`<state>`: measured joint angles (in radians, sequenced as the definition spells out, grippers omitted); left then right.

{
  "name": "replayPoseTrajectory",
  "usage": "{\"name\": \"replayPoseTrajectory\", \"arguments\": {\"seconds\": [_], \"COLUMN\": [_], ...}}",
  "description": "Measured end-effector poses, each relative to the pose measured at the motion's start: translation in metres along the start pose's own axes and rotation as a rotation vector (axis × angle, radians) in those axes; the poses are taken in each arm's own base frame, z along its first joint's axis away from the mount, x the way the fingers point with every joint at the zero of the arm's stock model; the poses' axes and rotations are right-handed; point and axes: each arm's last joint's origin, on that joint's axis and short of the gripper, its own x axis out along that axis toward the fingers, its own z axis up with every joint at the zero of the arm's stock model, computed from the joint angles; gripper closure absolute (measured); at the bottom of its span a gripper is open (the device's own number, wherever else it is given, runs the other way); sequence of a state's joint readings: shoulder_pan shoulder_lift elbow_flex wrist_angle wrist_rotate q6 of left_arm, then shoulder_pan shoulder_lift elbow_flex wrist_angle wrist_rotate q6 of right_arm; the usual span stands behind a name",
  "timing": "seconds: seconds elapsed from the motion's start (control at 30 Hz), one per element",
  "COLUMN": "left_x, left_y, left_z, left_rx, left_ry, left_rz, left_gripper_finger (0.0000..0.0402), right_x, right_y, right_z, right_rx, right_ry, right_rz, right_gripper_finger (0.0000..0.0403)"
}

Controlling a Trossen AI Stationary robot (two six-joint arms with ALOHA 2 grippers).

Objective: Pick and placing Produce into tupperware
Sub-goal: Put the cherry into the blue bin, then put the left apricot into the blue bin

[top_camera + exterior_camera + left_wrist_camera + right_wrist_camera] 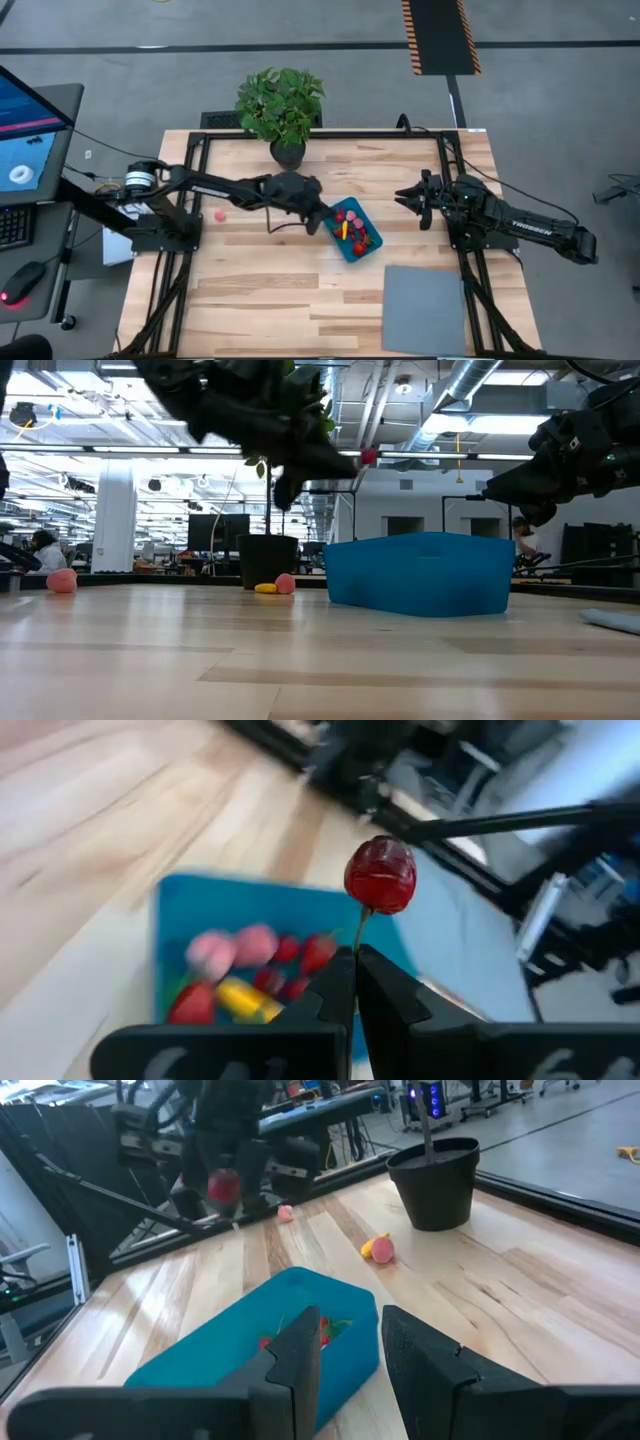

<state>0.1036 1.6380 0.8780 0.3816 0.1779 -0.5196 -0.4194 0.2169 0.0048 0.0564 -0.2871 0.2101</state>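
Observation:
My left gripper (325, 214) is shut on a dark red cherry (381, 874), held in the air over the left rim of the teal-blue tupperware (352, 229). The cherry also shows in the low view (370, 457) and the right wrist view (222, 1184). Several red, pink and yellow produce pieces (245, 975) lie inside the tub. A pink piece (219, 214) lies loose on the table to the left. A yellow and a pink piece (275, 586) lie by the plant pot. My right gripper (350, 1350) waits open at the table's right. My left gripper pinches the cherry's thin stem (359, 934) between its two fingertips (335, 982). The fingers come from the table's left, slanting slightly down. The cherry sticks out past the fingertips on its stem, lifted clear above the tub.
A potted green plant (282, 110) stands at the table's far edge. A flat grey mat (425, 308) lies at the near right corner. A monitor and keyboard (25, 140) sit off the table's left side.

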Motion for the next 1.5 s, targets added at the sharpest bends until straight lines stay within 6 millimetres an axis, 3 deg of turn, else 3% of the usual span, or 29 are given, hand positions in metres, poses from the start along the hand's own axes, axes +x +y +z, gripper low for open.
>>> {"name": "replayPoseTrajectory", "arguments": {"seconds": [0.23, 0.37, 0.6, 0.93, 1.07, 1.23, 1.5], "left_x": [0.032, 0.046, 0.054, 0.055, 0.046, 0.02, -0.037], "left_y": [0.002, 0.008, 0.008, 0.003, -0.01, -0.037, -0.078], "left_z": [0.006, -0.001, 0.003, 0.007, 0.021, 0.042, 0.052], "left_rx": [0.039, 0.044, 0.07, 0.16, 0.21, 0.292, 0.474], "left_ry": [0.238, 0.356, 0.35, 0.34, 0.263, 0.188, 0.167], "left_rz": [0.094, 0.122, 0.164, 0.08, 0.029, -0.066, 0.055], "left_gripper_finger": [0.0401, 0.0401, 0.0395, 0.0293, 0.0274, 0.0272, 0.0271], "right_x": [0.0, 0.0, 0.0, 0.0, 0.0, 0.0, 0.0], "right_y": [0.0, 0.0, 0.0, 0.0, 0.0, 0.0, 0.0], "right_z": [0.0, 0.0, 0.0, 0.0, 0.0, 0.0, 0.0], "right_rx": [0.0, 0.0, 0.0, 0.0, 0.0, 0.0, -0.001], "right_ry": [0.0, 0.0, 0.0, 0.0, 0.0, 0.0, -0.002], "right_rz": [0.0, 0.0, 0.0, 0.0, 0.0, 0.0, 0.0], "right_gripper_finger": [0.0272, 0.0272, 0.0272, 0.0272, 0.0272, 0.0272, 0.0272]}}
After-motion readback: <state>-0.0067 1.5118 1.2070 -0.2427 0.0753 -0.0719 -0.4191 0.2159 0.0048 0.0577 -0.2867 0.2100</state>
